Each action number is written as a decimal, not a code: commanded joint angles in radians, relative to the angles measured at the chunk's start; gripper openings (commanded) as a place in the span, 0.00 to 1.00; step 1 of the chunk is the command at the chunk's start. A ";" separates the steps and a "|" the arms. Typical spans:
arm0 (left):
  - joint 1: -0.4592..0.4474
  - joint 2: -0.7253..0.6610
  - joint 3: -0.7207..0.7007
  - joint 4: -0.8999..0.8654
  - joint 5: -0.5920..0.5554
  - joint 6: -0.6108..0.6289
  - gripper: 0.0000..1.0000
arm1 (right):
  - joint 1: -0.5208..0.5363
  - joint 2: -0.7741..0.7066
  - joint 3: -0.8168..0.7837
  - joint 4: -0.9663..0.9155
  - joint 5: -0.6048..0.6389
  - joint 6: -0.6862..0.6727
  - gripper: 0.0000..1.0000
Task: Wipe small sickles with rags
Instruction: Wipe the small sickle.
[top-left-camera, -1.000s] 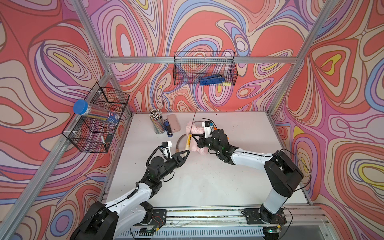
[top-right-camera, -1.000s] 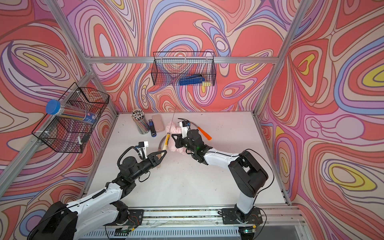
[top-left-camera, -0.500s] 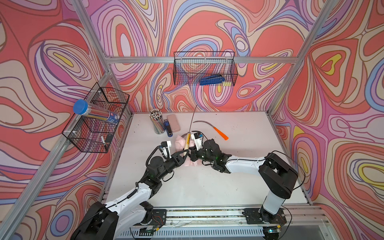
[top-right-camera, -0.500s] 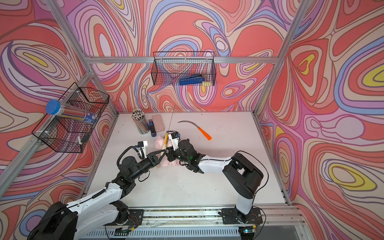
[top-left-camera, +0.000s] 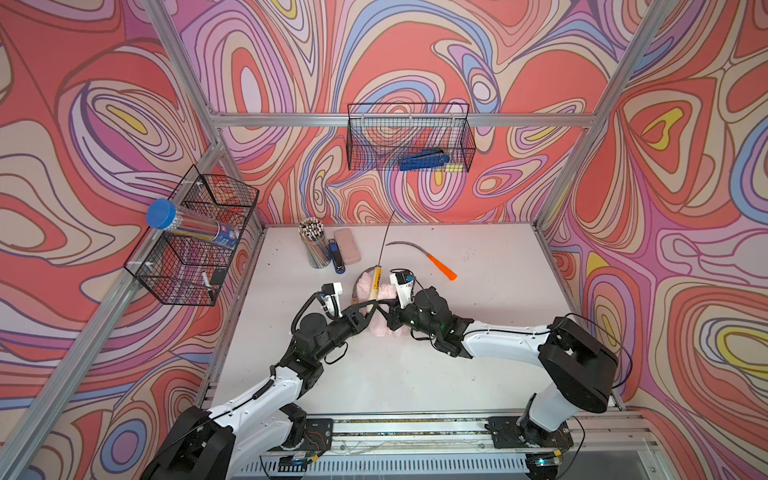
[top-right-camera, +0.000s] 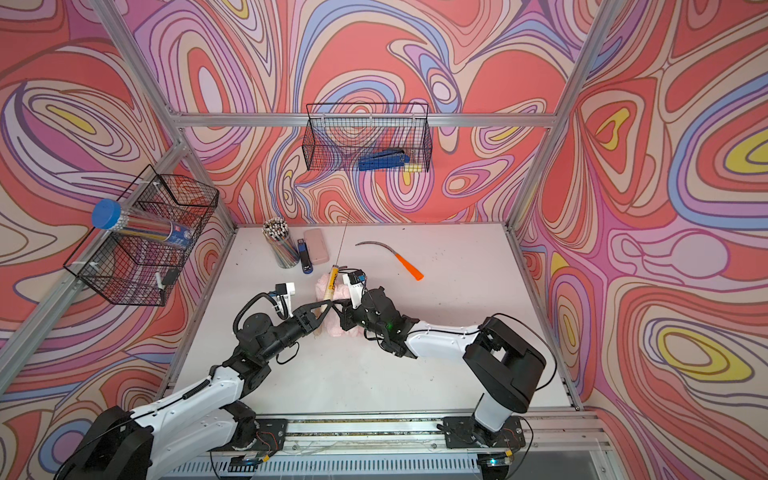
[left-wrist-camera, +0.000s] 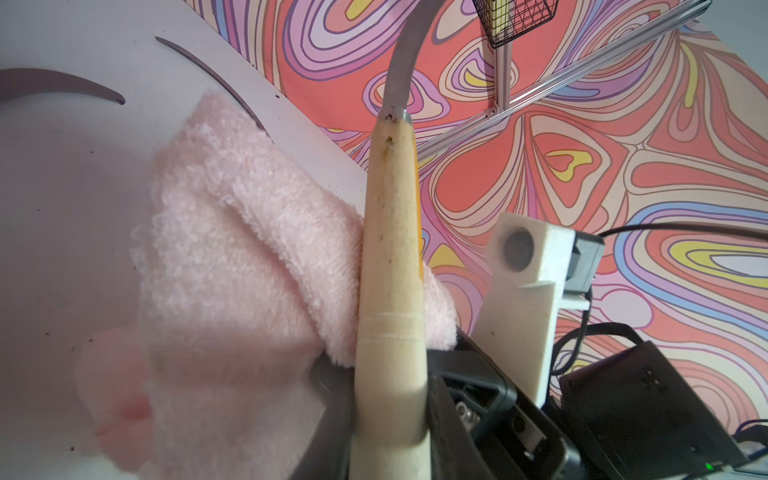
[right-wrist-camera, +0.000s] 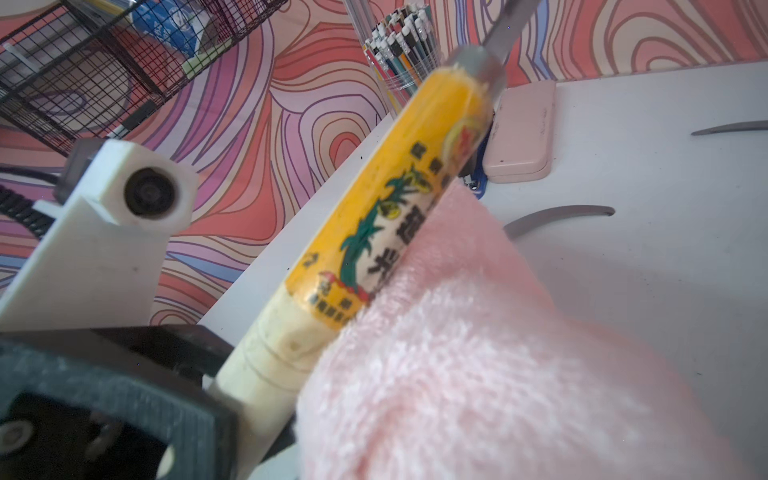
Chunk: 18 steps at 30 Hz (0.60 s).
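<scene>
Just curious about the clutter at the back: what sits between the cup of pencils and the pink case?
A small blue stapler lies there, between the pencil cup and the pink case; both top views show it.

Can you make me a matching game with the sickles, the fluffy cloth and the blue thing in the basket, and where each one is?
Things:
1. pale wooden-handled sickle with the yellow label
2. orange-handled sickle
3. fluffy pale pink rag
4. blue tool

Places:
A. in the black wire basket on the back wall
B. pinched in the right claw
C. lying flat on the white table, untouched
D. gripped in the left claw, blade up

Pairs: 1-D, 2-C, 3-B, 4-A.
</scene>
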 joint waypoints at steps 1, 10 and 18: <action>0.003 0.008 0.003 0.023 0.017 -0.007 0.00 | -0.033 -0.017 0.075 -0.016 0.062 -0.031 0.00; 0.006 0.007 0.010 0.005 0.016 0.003 0.00 | -0.111 -0.034 0.099 -0.074 0.067 -0.005 0.00; 0.007 0.024 0.011 -0.014 0.002 -0.005 0.00 | -0.110 -0.011 0.152 -0.115 0.057 -0.019 0.00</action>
